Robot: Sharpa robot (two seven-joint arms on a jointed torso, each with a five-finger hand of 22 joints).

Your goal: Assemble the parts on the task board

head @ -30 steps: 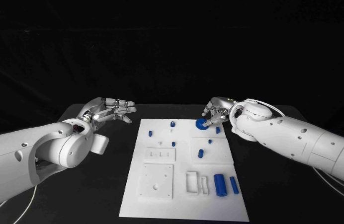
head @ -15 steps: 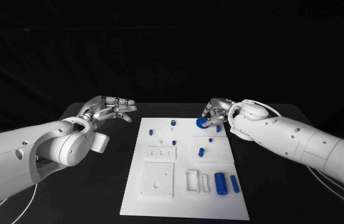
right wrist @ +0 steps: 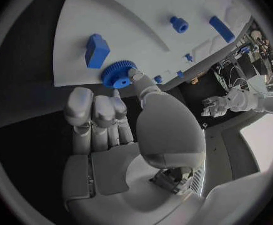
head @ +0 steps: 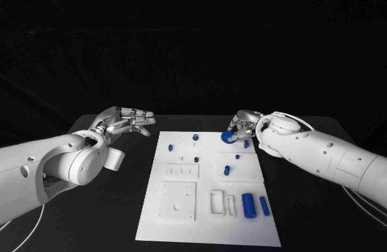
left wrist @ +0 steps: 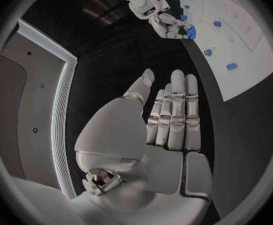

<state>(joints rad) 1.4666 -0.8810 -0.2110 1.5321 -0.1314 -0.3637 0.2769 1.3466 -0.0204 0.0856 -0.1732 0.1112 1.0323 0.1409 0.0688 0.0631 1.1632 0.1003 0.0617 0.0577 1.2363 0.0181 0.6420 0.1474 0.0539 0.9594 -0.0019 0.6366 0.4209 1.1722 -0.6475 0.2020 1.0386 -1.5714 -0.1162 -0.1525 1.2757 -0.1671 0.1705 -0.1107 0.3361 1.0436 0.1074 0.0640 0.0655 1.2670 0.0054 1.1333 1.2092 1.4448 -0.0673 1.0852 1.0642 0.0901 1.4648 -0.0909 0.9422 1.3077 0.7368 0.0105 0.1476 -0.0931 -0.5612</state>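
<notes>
Lying flat at the middle of the black bench (head: 105,207): one white task board (head: 185,218), carrying small blue parts.

Right robot hand (head: 239,128): at the board's far right corner, grasping a blue toothed gear (head: 227,138) between thumb and fingertips. The right wrist view shows the gear (right wrist: 118,74) at the board's edge, the remaining fingers curled behind it. A blue block (right wrist: 96,50) stands on the board just beside the gear, close to the fingers.

Left robot hand (head: 127,121): released, nothing in it, fingers extended and close together, over bare bench just off the board's far left corner.

Other parts, placed from the right robot hand:
- blue peg (head: 195,137), toward the left robot hand, near;
- blue peg (head: 170,148), further the same way;
- small pegs (head: 196,160) at mid-board, toward the robot;
- short blue stub (head: 226,170), nearer the robot again;
- two blue cylinders (head: 248,205) lying side by side, well apart from the hand, at the board's near end beside a white slotted block (head: 216,203).

Nothing lies between either hand and the board.

Against the earlier frames: the right robot hand with the gear has come down slightly; the left has lifted a little; the parts on the board lie as before.
</notes>
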